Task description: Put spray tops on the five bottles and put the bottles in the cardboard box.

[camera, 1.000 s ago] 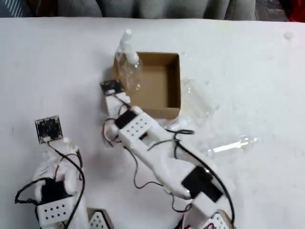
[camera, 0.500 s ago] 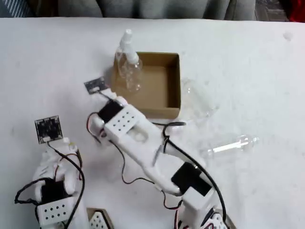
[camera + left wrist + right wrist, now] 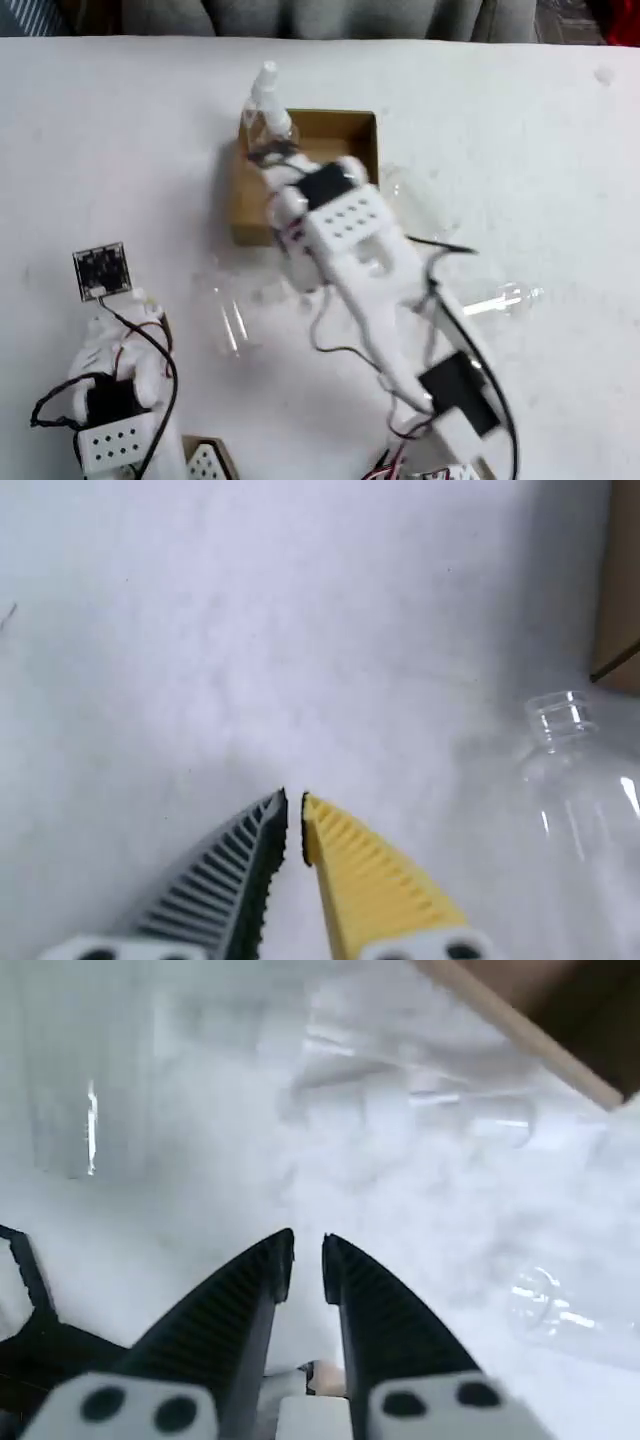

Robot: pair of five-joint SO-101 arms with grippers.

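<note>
The right end effector (image 3: 307, 1250), clenched empty (like the left end effector (image 3: 294, 805)), should open wide before gripping an uncapped bottle to the right of the cardboard box.

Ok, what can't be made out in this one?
High view: the right arm covers most of the cardboard box; its contents are hidden.
High view: the capped bottle has its base behind that arm.
Right wrist view: clear bottles are blurred; tops unreadable.
Left wrist view: the uncapped bottle is cut off by the edge.

Right arm (image 3: 345, 225) from beside the cardboard box (image 3: 350, 135) to above it.
</note>
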